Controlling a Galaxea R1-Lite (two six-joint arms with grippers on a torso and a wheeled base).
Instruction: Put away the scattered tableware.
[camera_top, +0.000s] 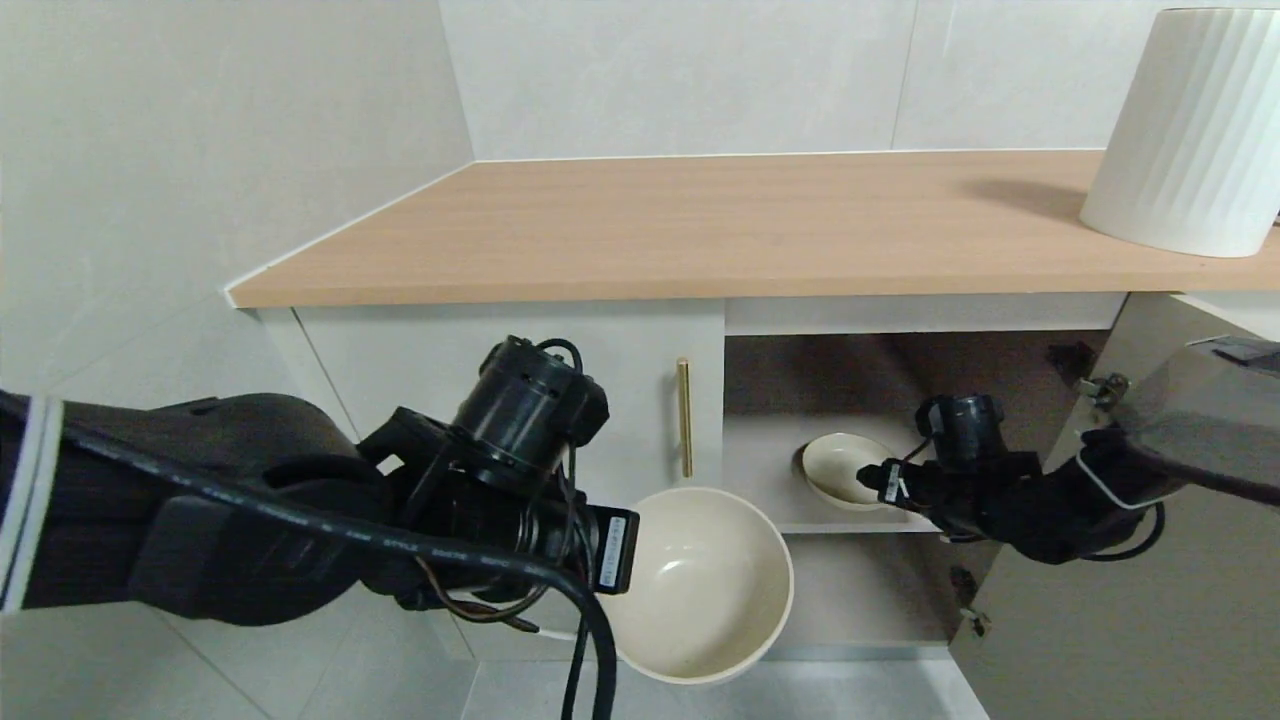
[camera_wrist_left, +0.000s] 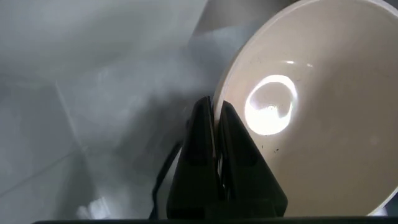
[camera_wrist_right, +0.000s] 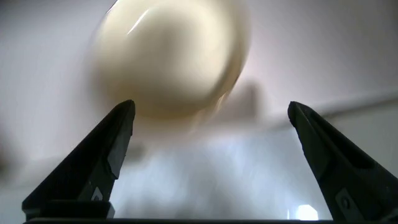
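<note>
We held the large bowl (camera_top: 710, 590) by its rim in our left gripper (camera_top: 622, 552), mouth tilted upward, low before the closed door (camera_top: 500, 350). Our right gripper (camera_top: 880, 482), jaws wide, sat over the shelf (camera_top: 760, 490), just beside the small bowl (camera_top: 840, 465), between that door and the open door (camera_top: 1150, 620).

We see pale grey-white tiled walls (camera_top: 200, 150) meeting in a corner behind a long light-brown wooden countertop (camera_top: 700, 230). A tall white ribbed cylindrical container (camera_top: 1190, 130) stands on the counter's right end and casts a soft shadow leftward. Below is a white cabinet: its flat left door (camera_top: 400, 350) is closed and has a slim vertical brass handle (camera_top: 684, 418). The right compartment stands open, showing a white inner shelf (camera_top: 760, 470). Its grey door (camera_top: 1100, 640) is swung out at the right. The pale tiled floor (camera_top: 850, 695) lies beneath.
</note>
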